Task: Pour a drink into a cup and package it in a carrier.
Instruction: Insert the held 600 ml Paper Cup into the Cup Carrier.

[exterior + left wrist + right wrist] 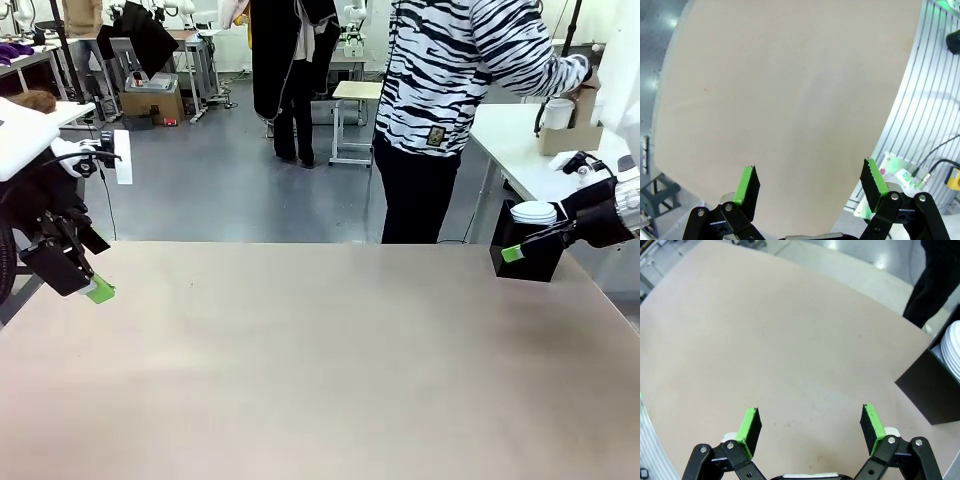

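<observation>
The wide beige table [320, 370] lies bare across its middle. A black open-topped box [528, 262] holding white lids [534, 211] sits at its far right corner. The person's hand [578, 72] reaches the brown cardboard carrier [572, 125] on a side table [520, 150]. Left gripper [88, 285] and right gripper [530, 245] hover at opposite edges, jaws apart.

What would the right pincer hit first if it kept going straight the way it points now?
Probably the bare table top. The open right pincer looks down at it with nothing between; the black box sits off to one side.
</observation>
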Controlling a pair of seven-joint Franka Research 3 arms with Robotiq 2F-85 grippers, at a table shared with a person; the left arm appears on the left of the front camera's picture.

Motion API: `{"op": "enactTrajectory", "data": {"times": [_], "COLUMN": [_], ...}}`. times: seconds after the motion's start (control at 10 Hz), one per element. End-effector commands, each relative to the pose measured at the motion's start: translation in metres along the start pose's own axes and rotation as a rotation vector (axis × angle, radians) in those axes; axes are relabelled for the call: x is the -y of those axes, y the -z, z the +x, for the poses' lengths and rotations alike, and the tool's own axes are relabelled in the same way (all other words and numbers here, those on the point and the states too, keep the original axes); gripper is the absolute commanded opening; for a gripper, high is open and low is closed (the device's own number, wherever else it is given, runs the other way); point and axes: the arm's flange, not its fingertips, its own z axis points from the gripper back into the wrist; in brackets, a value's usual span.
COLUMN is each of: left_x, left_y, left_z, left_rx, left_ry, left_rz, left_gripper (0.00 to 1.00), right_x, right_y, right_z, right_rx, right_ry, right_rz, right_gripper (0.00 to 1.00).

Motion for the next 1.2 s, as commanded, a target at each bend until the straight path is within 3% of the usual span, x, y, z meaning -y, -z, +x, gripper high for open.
{"op": "enactTrajectory", "data": {"times": [0.0, 1.1], "left_x": [-0.0001, -0.0001], "left_y": [0.0006, 0.0006], "left_z": [-0.0013, -0.0013], "left_rx": [-0.005, -0.005], "left_ry": [0.006, 0.006], "left_rz": [-0.002, -0.002], "left_gripper": [1.00, 1.00], "right_x": [0.0033, 0.0033], "right_y": [0.0003, 0.0003], "right_z": [0.0026, 0.0026], "right_rx": [0.001, 0.001], "right_ry": [-0.017, -0.017], "right_rz": [0.010, 0.010], "right_gripper": [1.00, 1.00]}}
